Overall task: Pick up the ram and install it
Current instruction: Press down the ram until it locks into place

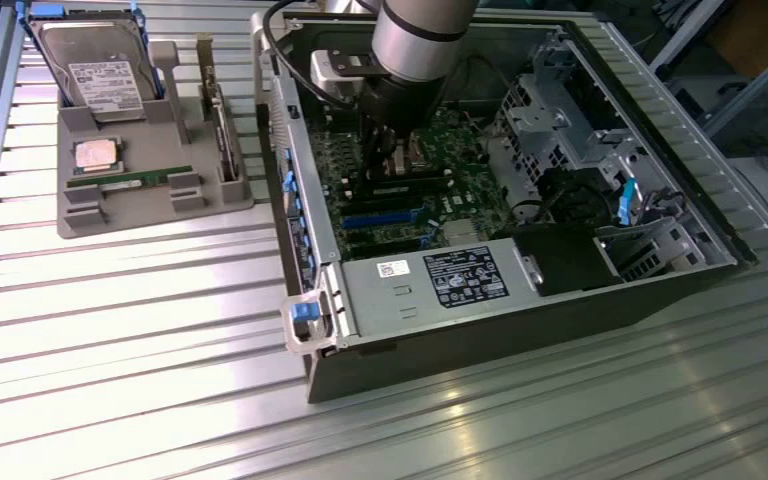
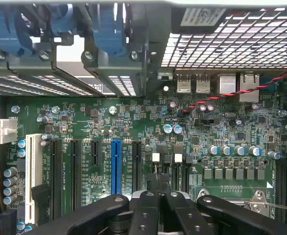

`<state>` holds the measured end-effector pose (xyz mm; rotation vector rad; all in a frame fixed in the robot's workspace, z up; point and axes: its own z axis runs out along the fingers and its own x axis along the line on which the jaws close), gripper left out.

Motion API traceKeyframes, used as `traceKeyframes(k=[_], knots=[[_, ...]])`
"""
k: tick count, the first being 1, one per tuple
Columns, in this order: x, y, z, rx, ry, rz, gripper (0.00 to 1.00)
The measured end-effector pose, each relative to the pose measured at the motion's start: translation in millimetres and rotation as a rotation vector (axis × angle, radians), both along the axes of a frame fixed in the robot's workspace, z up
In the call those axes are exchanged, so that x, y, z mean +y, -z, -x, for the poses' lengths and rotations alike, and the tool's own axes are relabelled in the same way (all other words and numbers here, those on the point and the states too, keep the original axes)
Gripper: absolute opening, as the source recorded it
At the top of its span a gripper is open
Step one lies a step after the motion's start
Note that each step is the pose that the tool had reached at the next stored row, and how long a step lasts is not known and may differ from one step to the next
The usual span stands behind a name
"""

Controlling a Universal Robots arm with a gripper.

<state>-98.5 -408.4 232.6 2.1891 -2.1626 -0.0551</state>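
The black gripper (image 2: 158,208), jaws pressed together and empty, hangs inside the open grey computer case (image 1: 491,310) above its green motherboard (image 2: 133,132). The long green ram stick (image 1: 131,181) lies well apart, near the front edge of the grey parts tray (image 1: 157,205).

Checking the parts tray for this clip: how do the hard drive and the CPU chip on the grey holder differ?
The hard drive stands propped on edge in a slot at the holder's far end; the CPU chip lies flat in a recess nearer the camera. The hard drive is clearly larger and rectangular, the CPU chip small and square. The hard drive carries a white printed label; the CPU chip shows a bare silvery top. Both sit on the holder, outside the open computer case.
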Motion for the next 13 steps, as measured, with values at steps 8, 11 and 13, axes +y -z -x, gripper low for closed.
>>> traceKeyframes(k=[8, 11, 13], knots=[[-0.2, -1.8, -8.2, -0.0002, 0.003, -0.0002, 0.11], [-0.2, -1.9, -28.9, 0.0, 0.005, -0.0001, 0.11], [-0.2, -1.9, -46.0, 0.0, 0.005, -0.0002, 0.11]])
